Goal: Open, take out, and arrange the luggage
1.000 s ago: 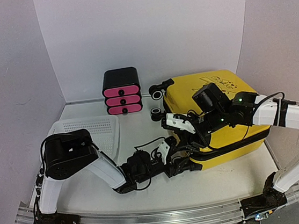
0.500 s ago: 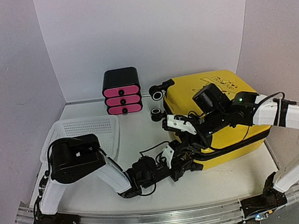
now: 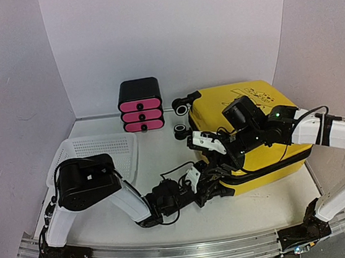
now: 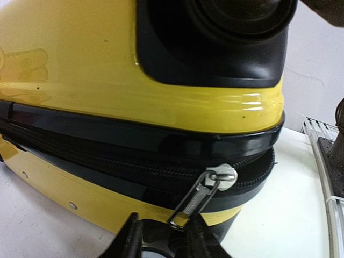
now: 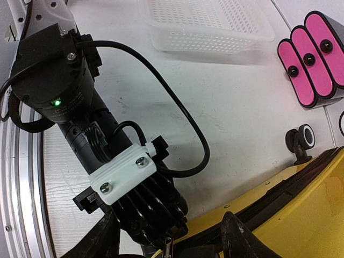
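Observation:
The yellow luggage [image 3: 210,105] lies flat at the right of the table, its black zipper band shut. In the left wrist view its near corner [image 4: 80,70] fills the frame. A silver zipper pull [image 4: 199,196] hangs down from the band there. My left gripper [image 4: 166,228] is low at that corner [image 3: 211,184], and the pull's tip sits between its fingers with a gap still showing. My right gripper [image 3: 214,156] is closed on the luggage's wheel just above.
A black-and-pink drawer box [image 3: 140,104] stands at the back wall. A white mesh basket [image 3: 100,153] lies at the left. The luggage's black wheels [image 3: 181,109] point toward the drawer box. A metal rail [image 3: 174,253] runs along the near edge.
My left arm has stayed at the luggage's near corner, and its jaws have narrowed round the zipper pull. The right arm has stayed where it was.

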Available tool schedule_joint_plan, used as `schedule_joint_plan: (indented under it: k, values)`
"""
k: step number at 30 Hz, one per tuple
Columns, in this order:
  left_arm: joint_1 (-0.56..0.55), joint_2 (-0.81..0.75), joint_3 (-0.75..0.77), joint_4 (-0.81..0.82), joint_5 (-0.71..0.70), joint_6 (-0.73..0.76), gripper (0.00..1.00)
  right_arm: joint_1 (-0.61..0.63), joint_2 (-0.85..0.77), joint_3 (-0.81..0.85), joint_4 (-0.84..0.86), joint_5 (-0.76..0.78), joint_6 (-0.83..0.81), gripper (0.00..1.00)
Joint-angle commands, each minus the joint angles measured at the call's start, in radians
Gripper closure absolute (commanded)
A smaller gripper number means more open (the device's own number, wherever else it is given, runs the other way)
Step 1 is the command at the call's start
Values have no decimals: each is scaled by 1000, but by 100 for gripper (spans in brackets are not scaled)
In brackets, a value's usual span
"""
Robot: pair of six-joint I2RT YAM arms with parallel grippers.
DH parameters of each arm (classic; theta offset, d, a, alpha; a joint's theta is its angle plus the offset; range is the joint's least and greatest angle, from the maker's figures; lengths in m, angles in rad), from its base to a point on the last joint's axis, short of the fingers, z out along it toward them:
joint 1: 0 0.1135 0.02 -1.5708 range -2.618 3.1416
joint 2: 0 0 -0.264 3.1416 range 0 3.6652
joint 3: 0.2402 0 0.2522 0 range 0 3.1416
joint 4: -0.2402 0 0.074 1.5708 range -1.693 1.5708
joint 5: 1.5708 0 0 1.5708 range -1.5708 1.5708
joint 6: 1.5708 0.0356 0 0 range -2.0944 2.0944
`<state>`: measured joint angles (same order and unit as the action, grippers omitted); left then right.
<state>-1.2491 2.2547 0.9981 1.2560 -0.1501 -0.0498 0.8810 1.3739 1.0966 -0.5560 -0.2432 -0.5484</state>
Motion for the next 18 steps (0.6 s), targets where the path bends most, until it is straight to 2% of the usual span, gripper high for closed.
schedule_joint_plan:
  k: [1, 7, 18]
  values:
    - [0, -76, 9, 61, -5, 48, 66, -14, -47, 49, 139, 19, 42, 100]
    - [-6, -75, 19, 57, 16, 81, 71, -14, -45, 51, 139, 9, 48, 100]
    - [-11, -85, 13, 54, 31, 107, 96, -14, -63, 36, 136, 13, 48, 100]
